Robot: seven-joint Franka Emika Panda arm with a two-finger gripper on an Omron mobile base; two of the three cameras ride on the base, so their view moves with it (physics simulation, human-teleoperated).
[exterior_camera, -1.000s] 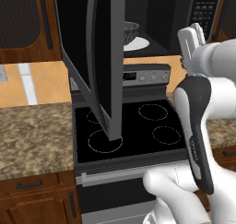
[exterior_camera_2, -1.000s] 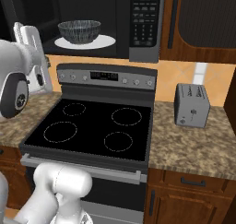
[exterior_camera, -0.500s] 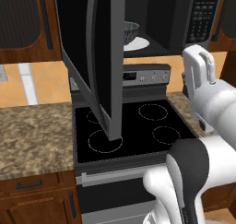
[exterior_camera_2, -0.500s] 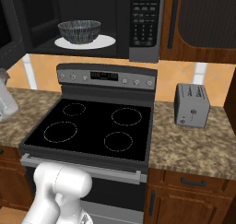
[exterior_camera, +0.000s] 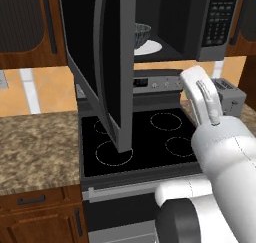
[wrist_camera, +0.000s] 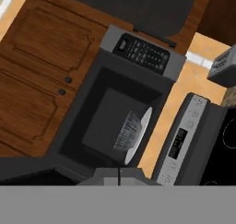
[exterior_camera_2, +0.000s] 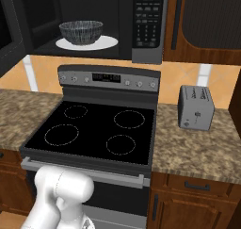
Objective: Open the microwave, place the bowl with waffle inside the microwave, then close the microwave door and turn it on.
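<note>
microwave [exterior_camera_2: 94,20]: cavity exposed, bowl [exterior_camera_2: 81,32] resting on the white turntable [exterior_camera_2: 87,43] inside, so placement looks done; waffle not discernible. microwave door [exterior_camera: 107,62]: swung wide over the stove [exterior_camera_2: 94,134], ready for closing. fingers: spread or pressed together, cannot tell. nearby: toaster [exterior_camera_2: 196,107] on granite surface [exterior_camera_2: 197,152], clear of the door's swing.

Bowl [exterior_camera_2: 81,32] on turntable [exterior_camera_2: 108,43] inside microwave [exterior_camera_2: 148,23], above stove [exterior_camera_2: 94,131]. Microwave door [exterior_camera: 102,62] swung wide at left, over stove's left burners. Button panel [exterior_camera_2: 148,16] at right. Toaster [exterior_camera_2: 196,108] on counter [exterior_camera_2: 202,150], right of stove.
</note>
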